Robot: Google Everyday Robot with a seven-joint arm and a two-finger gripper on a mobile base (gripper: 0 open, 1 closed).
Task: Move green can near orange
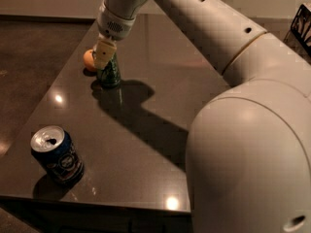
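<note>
The green can (110, 74) stands upright on the dark table (146, 130) at its far left. The orange (88, 59) lies just left of and behind the can, very close to it. My gripper (105, 57) comes down from above and is right at the can's top, covering its upper part. The can's silver top is hidden behind the gripper.
A dark blue can (57, 154) with an opened silver top stands near the table's front left corner. My white arm (243, 106) fills the right side of the view and casts a shadow across the table's middle. The table's left edge runs close to the orange.
</note>
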